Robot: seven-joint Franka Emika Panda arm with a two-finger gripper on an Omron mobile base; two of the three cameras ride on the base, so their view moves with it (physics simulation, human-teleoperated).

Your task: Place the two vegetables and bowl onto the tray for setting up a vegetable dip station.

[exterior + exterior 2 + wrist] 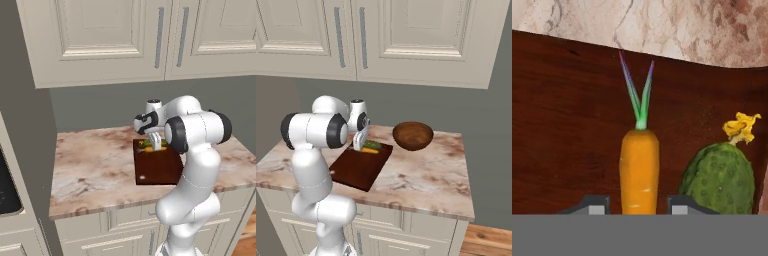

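Hovering low over the far end of the tray (358, 167), the gripper (637, 204) straddles the carrot (639, 167), fingertips (592, 205) either side of the orange body with a narrow gap showing, so jaws stand slightly apart and not clamped.

Carrot lies flat on the dark wooden tray, long axis running straight away from the hand, green top pointing toward the tray's left edge and the marble counter (426, 175) beyond. Cucumber (719, 177) lies just beside it on the same board, roughly parallel, its yellow blossom end pointing the same way. Wooden bowl (413, 135) sits on the counter, off the tray, near its far right corner. Cream wall cabinets (100, 35) hang above.
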